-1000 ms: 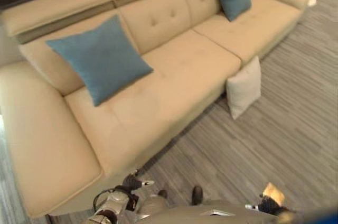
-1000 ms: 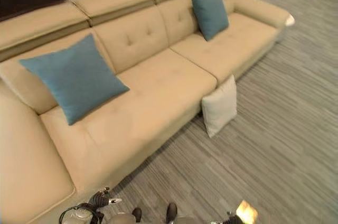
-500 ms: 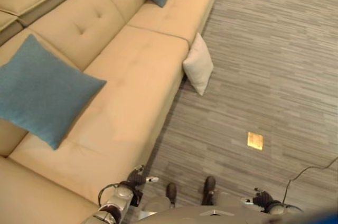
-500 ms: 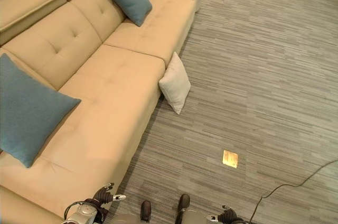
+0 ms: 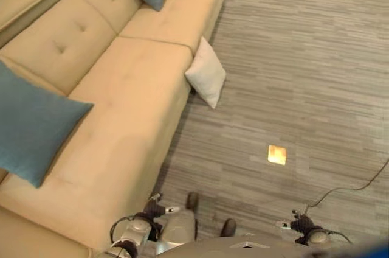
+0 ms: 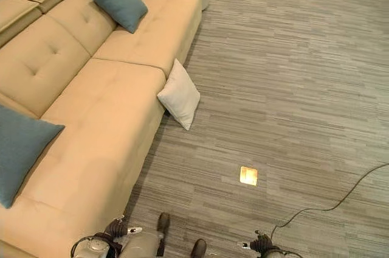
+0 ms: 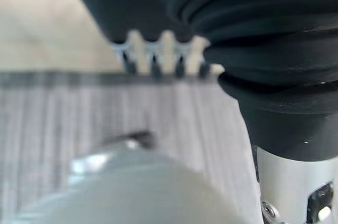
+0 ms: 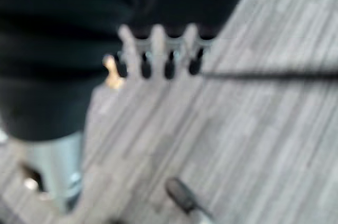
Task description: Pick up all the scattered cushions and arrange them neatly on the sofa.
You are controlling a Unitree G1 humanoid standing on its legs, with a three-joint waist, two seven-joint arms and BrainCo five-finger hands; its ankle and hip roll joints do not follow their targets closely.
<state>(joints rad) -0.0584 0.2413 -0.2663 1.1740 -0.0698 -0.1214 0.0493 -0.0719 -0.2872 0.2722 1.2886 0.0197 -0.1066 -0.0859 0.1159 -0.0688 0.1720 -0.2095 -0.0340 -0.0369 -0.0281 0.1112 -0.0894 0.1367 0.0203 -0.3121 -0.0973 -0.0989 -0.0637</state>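
Beige sofa [image 6: 109,106] already carries two blue cushions [image 6: 115,1]; white cushion [image 6: 179,94] leans on the floor against its front, not yet lifted. Left hand [image 5: 157,209] and right hand [image 5: 296,224] hang empty, fingers relaxed

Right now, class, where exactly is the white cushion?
The white cushion stands on the grey floor, leaning against the front edge of the beige sofa, on the robot's left, ahead of it, about level with the seam between two seat sections.
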